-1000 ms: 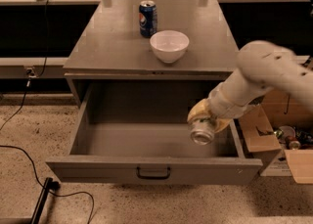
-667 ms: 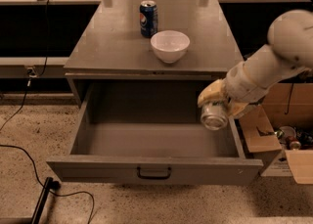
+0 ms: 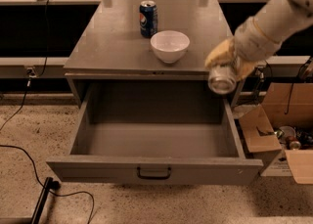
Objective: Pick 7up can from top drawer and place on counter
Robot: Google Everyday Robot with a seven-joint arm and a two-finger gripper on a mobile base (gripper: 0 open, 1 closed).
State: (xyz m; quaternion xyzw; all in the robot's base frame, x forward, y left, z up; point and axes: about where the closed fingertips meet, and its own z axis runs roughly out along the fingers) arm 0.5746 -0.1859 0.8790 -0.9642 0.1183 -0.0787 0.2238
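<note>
My gripper (image 3: 224, 66), with yellowish fingers, is shut on the 7up can (image 3: 222, 78), a silvery can tilted so its shiny end faces the camera. It hangs in the air above the right side wall of the top drawer (image 3: 156, 142), level with the front right edge of the counter (image 3: 112, 42). The drawer is pulled fully out and its grey floor is bare. My white arm comes in from the upper right.
A white bowl (image 3: 169, 45) sits near the middle front of the counter, left of the gripper. A dark blue Pepsi can (image 3: 147, 18) stands behind it. Open cardboard boxes (image 3: 274, 135) with clutter stand on the floor at right. Black cables (image 3: 29, 159) lie on the floor at left.
My gripper has lifted the 7up can up and out of the drawer and carried it right, to counter height at the front right corner.
</note>
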